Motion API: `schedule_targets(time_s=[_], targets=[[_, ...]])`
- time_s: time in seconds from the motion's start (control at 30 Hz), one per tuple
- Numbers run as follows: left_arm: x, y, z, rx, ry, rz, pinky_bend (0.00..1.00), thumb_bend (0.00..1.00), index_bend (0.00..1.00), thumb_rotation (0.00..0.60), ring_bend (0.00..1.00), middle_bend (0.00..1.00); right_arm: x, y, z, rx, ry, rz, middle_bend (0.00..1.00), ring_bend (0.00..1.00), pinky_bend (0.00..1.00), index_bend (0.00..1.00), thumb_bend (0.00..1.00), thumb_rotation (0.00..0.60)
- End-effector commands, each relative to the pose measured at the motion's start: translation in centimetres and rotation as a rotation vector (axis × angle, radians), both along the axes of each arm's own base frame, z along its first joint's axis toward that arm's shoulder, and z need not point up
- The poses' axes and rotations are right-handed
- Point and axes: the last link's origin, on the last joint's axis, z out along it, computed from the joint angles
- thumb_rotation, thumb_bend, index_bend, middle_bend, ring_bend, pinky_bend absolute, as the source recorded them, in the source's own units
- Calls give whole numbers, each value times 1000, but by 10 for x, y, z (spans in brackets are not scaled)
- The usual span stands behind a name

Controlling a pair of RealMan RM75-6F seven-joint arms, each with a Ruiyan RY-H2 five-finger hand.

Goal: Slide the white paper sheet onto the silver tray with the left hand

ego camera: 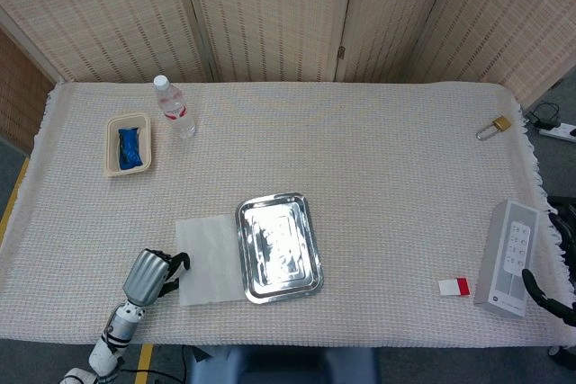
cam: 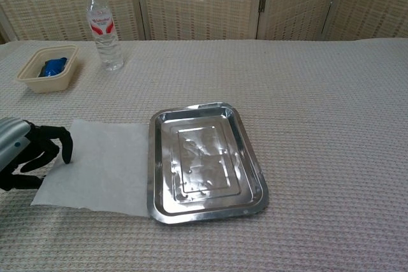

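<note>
The white paper sheet is lifted off the cloth at its left side, skewed a little, with its right edge against the left rim of the silver tray. The tray has nothing in it. My left hand sits at the sheet's left side with its dark fingers bent and spread, holding the paper by its left edge. Only a dark bit of my right hand shows at the far right table edge, beside a white box.
A water bottle and a beige container with a blue item stand at the back left. A padlock lies far right. A white box and a red-white card lie near right.
</note>
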Motion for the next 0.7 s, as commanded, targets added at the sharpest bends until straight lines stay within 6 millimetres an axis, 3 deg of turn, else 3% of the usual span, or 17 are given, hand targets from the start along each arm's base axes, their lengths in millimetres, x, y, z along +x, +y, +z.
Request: schedule_targets(time_s=[0.03, 0.4, 0.7], targets=[[1, 0, 10, 42, 8, -34, 1000, 533, 652, 600, 1000, 1000, 1, 1, -2, 12, 2, 6, 0, 0, 0, 0, 400, 600], [25, 18, 56, 288, 19, -239, 1000, 561, 659, 600, 1000, 1000, 4, 10, -1, 23, 4, 24, 0, 0, 0, 0, 399, 600], [61, 27, 33, 278, 40, -353, 1000, 568, 660, 600, 1000, 1000, 2, 16, 10, 15, -34, 17, 0, 0, 0, 0, 400, 600]])
